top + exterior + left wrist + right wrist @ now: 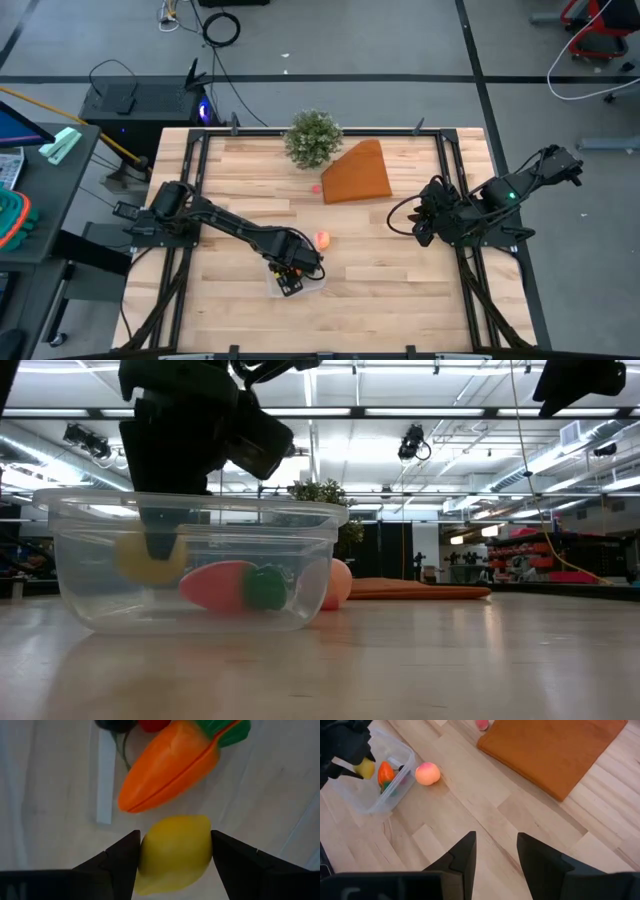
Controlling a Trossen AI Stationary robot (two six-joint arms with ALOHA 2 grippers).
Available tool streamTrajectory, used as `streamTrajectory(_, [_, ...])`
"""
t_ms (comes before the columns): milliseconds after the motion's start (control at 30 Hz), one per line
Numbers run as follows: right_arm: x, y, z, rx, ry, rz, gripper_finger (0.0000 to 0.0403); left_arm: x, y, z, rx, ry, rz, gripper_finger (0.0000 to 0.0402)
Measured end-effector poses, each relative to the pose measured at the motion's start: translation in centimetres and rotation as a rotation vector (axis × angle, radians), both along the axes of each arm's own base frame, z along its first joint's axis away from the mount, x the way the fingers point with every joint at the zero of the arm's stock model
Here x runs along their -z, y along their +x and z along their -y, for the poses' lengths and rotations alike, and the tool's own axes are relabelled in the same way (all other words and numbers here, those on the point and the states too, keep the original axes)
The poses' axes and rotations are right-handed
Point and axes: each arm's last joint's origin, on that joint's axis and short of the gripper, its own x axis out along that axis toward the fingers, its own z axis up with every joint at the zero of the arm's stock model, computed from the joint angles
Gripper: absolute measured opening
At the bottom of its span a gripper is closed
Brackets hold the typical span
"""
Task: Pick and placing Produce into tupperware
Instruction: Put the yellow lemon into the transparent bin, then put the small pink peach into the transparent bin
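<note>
Clear plastic marks your tupperware [297, 283] in the high view, near the surface's [400, 280] front edge, with the left tool [290, 277] over it; the peach ball [322, 240] lies just beside, and the right tool [424, 228] waits well apart. Your low view shows lemon [150, 558] and carrot [232, 586] inside the container. Your left wrist view shows the fingers [120, 865] grasping the lemon beside the carrot. Your right wrist view shows that tool's fingers [462, 857] released, parted, over bare wood.

Left gripper [175, 855] grips the yellow lemon [175, 851], orange carrot [172, 767] just beyond
</note>
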Motion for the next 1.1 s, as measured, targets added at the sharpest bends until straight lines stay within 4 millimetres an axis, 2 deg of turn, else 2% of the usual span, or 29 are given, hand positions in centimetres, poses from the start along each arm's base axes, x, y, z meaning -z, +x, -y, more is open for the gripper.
streamTrajectory(267, [0.0,0.0,0.0,0.006,0.005,0.002,0.0113,0.5,0.2,0.1,0.014,-0.009,0.035,0.0233])
streamTrajectory(767, [0.0,0.0,0.0,0.01,0.008,0.003,0.0113,0.4,0.2,0.1,0.073,0.005,0.053,0.0276])
streamTrajectory(933, [0.0,0.0,0.0,0.011,0.009,0.004,0.0113,-1.4,0.8,-0.1,0.121,0.005,0.056,0.0274])
streamTrajectory(1100, [0.0,0.0,0.0,0.012,0.009,0.003,0.0113,-4.4,1.8,-1.3,0.157,0.045,0.077,0.0267])
